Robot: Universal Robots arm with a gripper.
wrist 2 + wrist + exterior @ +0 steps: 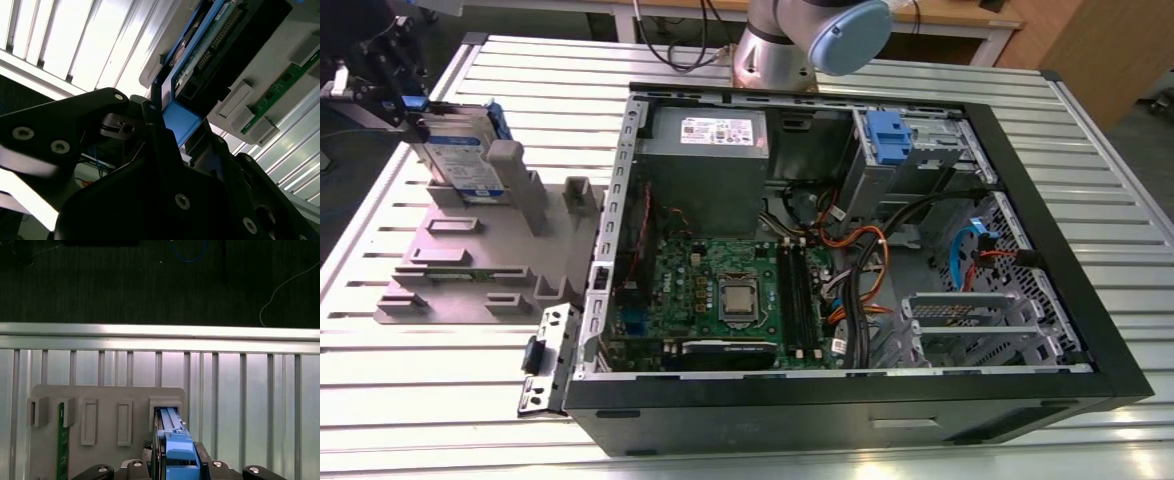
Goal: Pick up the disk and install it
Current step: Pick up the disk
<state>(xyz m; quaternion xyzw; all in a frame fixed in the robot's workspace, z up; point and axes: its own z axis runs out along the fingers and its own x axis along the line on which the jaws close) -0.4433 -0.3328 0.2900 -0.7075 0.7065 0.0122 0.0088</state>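
The disk [464, 160], silver-grey with a white-and-blue label and a blue carrier, stands on edge in a slot of the grey fixture [467, 265] at the exterior view's left. My gripper [407, 105] is at the disk's upper end, its black fingers close on either side of the blue carrier. In the first wrist view the carrier's blue end [175, 442] lies between the fingers of the gripper [176, 462], still seated in the fixture slot [165, 407]. In the second wrist view the blue tab [180, 125] sits in the gripper [170, 120], with the disk's underside [212, 42] beyond.
An open black computer case [1067, 300] lies at the exterior view's right, with a grey power-supply box [707, 135], a blue carrier [887, 135] in a bay and a metal drive cage [961, 320]. A green board [62, 440] stands in another fixture slot. The table is ribbed aluminium [454, 400].
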